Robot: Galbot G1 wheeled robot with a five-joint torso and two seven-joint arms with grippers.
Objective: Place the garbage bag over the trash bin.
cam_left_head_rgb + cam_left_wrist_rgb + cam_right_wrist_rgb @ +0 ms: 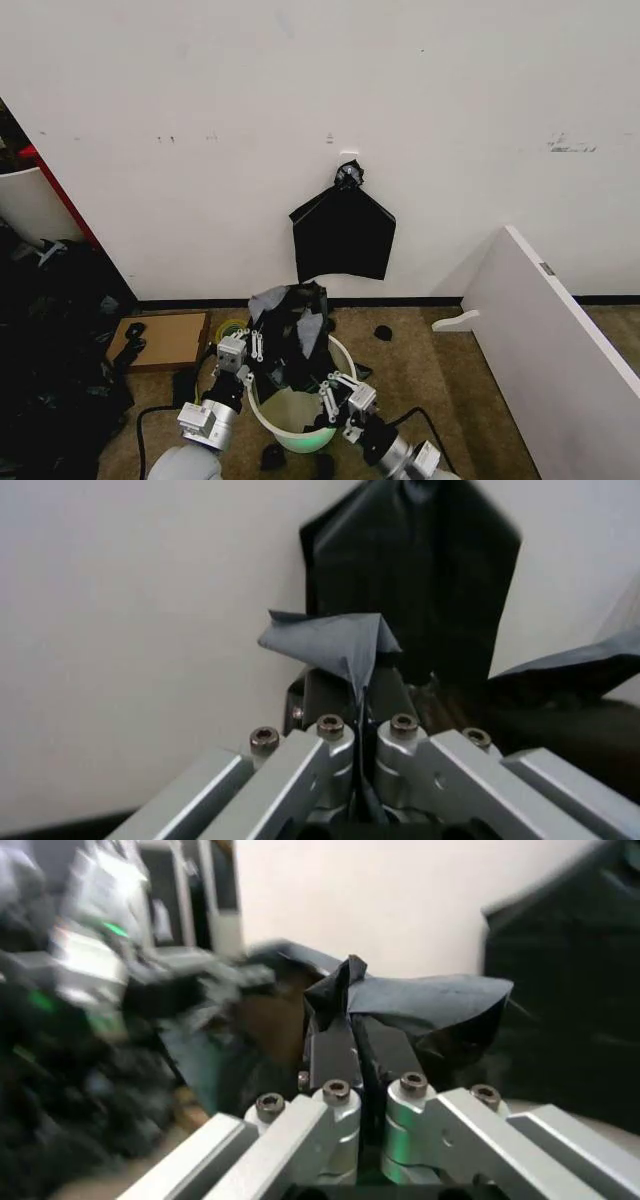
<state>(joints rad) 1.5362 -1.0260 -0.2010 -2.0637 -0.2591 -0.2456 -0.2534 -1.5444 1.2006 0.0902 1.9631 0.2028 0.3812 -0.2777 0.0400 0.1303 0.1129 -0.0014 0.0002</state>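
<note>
Nearest the head camera, both arms reach forward over the trash bin [293,425], a round cream-white bucket standing on the brownish floor with its greenish base toward the robot. On the left, the left gripper [247,350] sits at the bin's left rim; from its wrist camera its fingers [335,705] are pressed together with a fold of the garbage bag [288,330] pinched between them, a grey peak of film sticking up past the tips. The bag itself is bunched over the far left part of the bin, black and crinkled, grey where light strikes, partly spilling inside the rim. On the right, the right gripper [335,397] is at the bin's near right rim, and its wrist camera shows its fingers [332,1054] likewise clamped on a crumpled edge of the same bag [420,1009]. Farther off, a flat black bundle [343,235] hangs on the white wall, knotted at its top. At far right, a white board [545,320] leans near the wall.
</note>
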